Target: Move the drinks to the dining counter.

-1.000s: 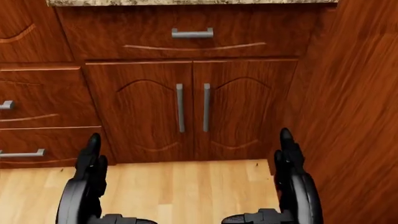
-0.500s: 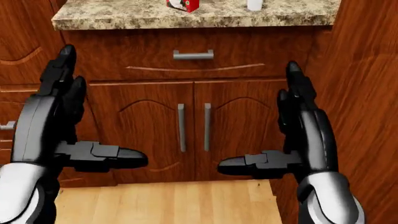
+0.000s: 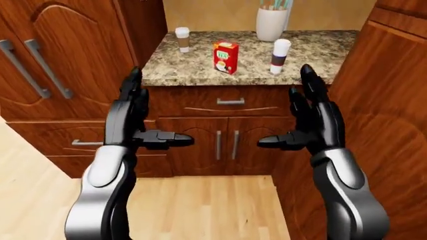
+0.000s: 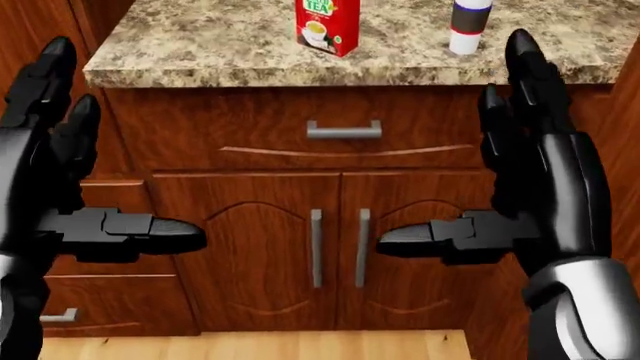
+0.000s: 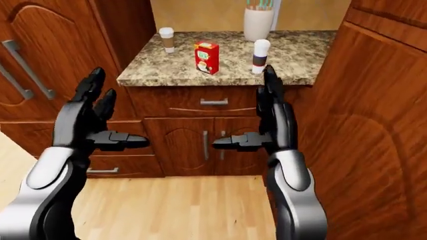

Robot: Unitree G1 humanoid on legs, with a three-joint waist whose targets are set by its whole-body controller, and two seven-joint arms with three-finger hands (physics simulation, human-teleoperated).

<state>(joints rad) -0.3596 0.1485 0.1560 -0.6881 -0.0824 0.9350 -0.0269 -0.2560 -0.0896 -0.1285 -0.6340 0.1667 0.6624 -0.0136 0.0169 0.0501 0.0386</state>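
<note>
While raised apart, left hand [image 3: 136, 117] open, right hand [image 3: 310, 120] open, tea carton [image 3: 226, 57] on counter [image 3: 166, 70].

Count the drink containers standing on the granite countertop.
3: a brown-sleeved paper cup at left, a red tea carton in the middle, a white dark-banded cup at right. Others may be out of view.

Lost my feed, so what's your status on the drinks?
Left robot hand and right robot hand open, empty. Tea carton and two cups upright on the counter. Nothing blocking them.
</note>
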